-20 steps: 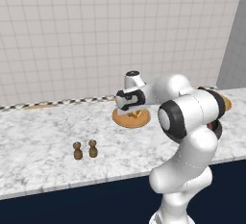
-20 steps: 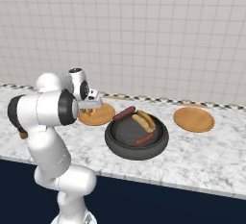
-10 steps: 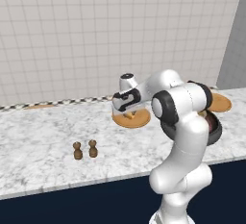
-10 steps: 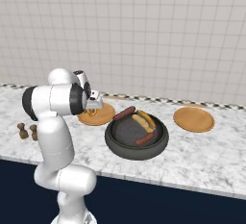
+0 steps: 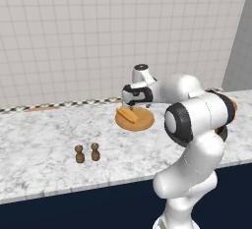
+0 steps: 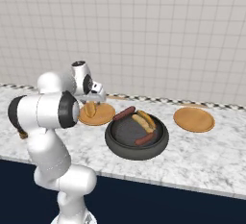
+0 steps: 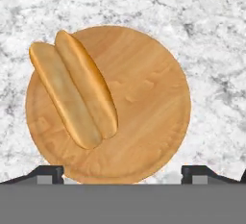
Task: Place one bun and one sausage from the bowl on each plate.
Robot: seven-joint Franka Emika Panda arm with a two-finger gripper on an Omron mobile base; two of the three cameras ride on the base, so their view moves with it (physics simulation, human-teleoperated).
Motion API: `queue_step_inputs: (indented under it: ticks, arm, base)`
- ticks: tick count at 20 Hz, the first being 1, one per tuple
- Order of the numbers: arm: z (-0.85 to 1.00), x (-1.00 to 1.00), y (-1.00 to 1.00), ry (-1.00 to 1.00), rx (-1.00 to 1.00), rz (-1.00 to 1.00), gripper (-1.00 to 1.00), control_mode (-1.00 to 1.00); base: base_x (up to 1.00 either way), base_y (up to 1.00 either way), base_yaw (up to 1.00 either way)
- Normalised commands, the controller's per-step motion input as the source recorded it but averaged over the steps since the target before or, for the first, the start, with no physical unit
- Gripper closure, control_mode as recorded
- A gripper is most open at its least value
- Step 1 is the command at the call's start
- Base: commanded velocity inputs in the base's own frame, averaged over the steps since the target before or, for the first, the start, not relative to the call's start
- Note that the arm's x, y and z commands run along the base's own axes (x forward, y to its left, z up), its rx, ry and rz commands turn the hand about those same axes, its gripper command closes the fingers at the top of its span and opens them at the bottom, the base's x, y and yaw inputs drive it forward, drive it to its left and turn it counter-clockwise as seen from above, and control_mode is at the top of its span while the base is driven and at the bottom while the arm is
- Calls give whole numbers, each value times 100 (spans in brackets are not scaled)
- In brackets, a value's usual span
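A tan split bun (image 7: 72, 88) lies on the left half of the near orange-brown plate (image 7: 144, 98), free of the fingers. My gripper (image 7: 122, 172) hovers open just above this plate (image 5: 140, 121), its fingertips (image 7: 48, 172) spread wide with nothing between them. In the right base view the gripper (image 6: 94, 99) hangs over the bun (image 6: 90, 109) on that plate (image 6: 103, 115). The dark bowl (image 6: 115, 141) beside it holds another bun (image 6: 144, 121) and a sausage (image 6: 145, 139); a second sausage (image 6: 124, 113) rests across its rim. The far plate (image 6: 193, 119) is bare.
Two small brown shakers (image 5: 79, 154) (image 5: 95, 151) stand on the marble counter left of the arm. A flat brown board (image 5: 39, 108) lies by the tiled back wall. The counter's front edge runs just before the bowl.
The gripper went from shut to wide open and let the bun go onto the near plate. The arm's elbow swung sideways while the hand stayed over the plate.
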Motion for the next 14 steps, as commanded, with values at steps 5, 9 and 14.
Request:
queue_step_inputs:
  ticks: [5,9,14]
  arm:
    - [81,-51,-93,-3,7,-51,-100,-100]
    - [17,2,-100,0,1,-59,-100,-100]
    - [-6,28,-72,7,13,-14,-100,-100]
  base:
    - [0,0,0]
    - [0,0,0]
    - [0,0,0]
